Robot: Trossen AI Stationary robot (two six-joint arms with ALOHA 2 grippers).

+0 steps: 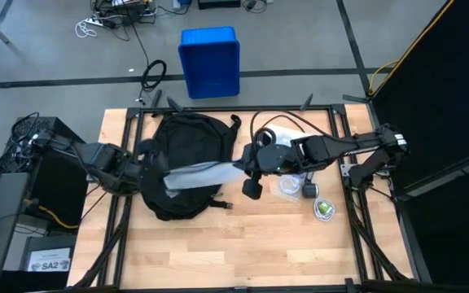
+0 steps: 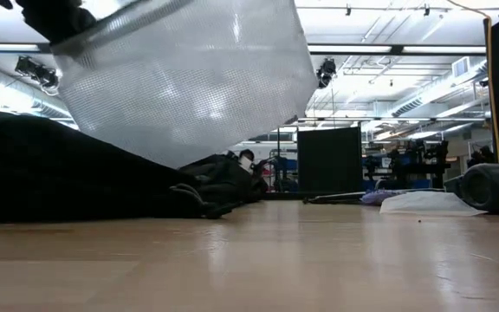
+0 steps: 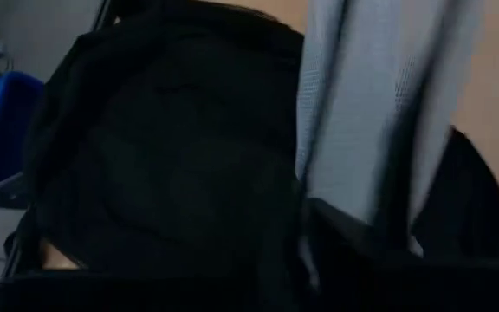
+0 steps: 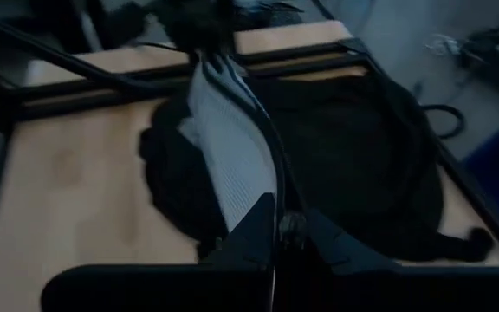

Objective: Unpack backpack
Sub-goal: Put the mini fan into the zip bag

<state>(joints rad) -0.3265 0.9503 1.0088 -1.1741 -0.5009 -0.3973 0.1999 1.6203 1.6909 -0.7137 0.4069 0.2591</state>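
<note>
The black backpack (image 1: 187, 142) lies flat on the left half of the wooden table; it also fills the left wrist view (image 3: 163, 156). A grey mesh pouch (image 1: 202, 173) is stretched above it between my two grippers and shows large in the low view (image 2: 189, 78). My left gripper (image 1: 159, 172) is closing on the pouch's left end. My right gripper (image 1: 238, 167) is shut on its right end. My left gripper is about to grip the pouch by its left end, at the dark-trimmed top edge (image 2: 102, 35), coming from the table's left and slanting down. In its own wrist view the place of contact is too dark to read. The pouch is lifted clear of the table. My right gripper pinches the pouch's right end (image 4: 262, 195) between its two fingers, coming from the table's right and slanting down, along the pouch's length. The pouch runs away from the fingers over the backpack (image 4: 362, 147) toward the other arm, held in the air.
A clear plastic bag (image 1: 290, 185), a black roll (image 1: 312, 190) and a small green and white thing (image 1: 324, 208) lie at the table's right. A blue bin (image 1: 210, 61) stands on the floor beyond the far edge. Bare wood spans the near half.
</note>
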